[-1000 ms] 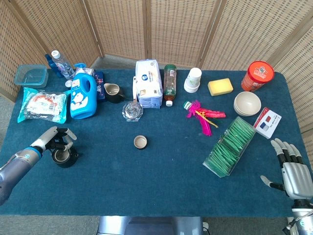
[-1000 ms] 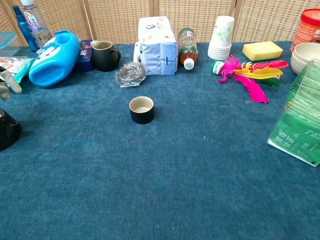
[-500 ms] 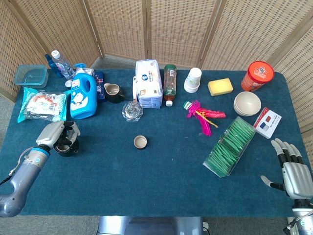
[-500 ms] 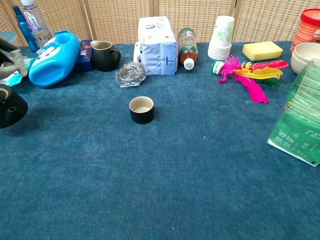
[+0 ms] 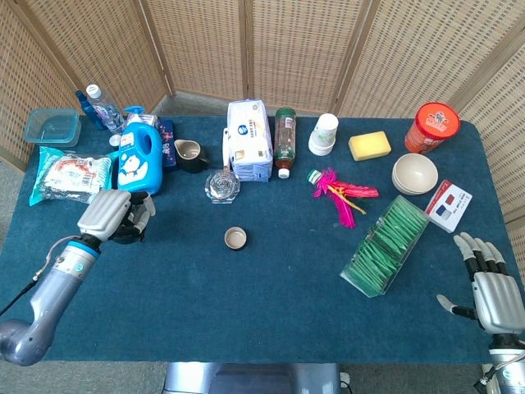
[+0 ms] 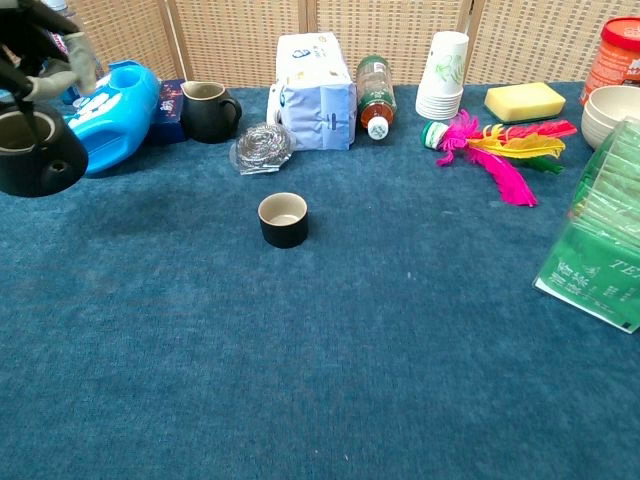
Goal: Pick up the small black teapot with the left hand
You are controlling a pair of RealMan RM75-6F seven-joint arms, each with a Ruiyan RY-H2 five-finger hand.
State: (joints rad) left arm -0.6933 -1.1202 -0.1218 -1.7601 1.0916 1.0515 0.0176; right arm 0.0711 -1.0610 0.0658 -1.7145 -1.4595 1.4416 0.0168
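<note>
The small black teapot [image 6: 36, 152] hangs above the blue cloth at the left of the chest view, lidless, its open top showing. My left hand [image 6: 47, 44] grips it from above by its thin handle. In the head view my left hand [image 5: 112, 216] covers most of the teapot [image 5: 129, 235], just in front of the blue detergent bottle [image 5: 139, 160]. My right hand [image 5: 493, 293] hovers above the table's front right corner, fingers spread, holding nothing.
A small black cup [image 6: 283, 219] stands mid-table. Behind it lie a steel scrubber [image 6: 262, 147], a black pitcher [image 6: 208, 110] and a tissue pack [image 6: 314, 90]. A snack bag [image 5: 71, 176] lies at the left; a green tea-bag box [image 5: 387, 244] and pink feathers [image 5: 340, 194] at the right.
My left hand has lifted the teapot off the cloth and carried it up and to the right, towards the detergent bottle. The right hand has not moved.
</note>
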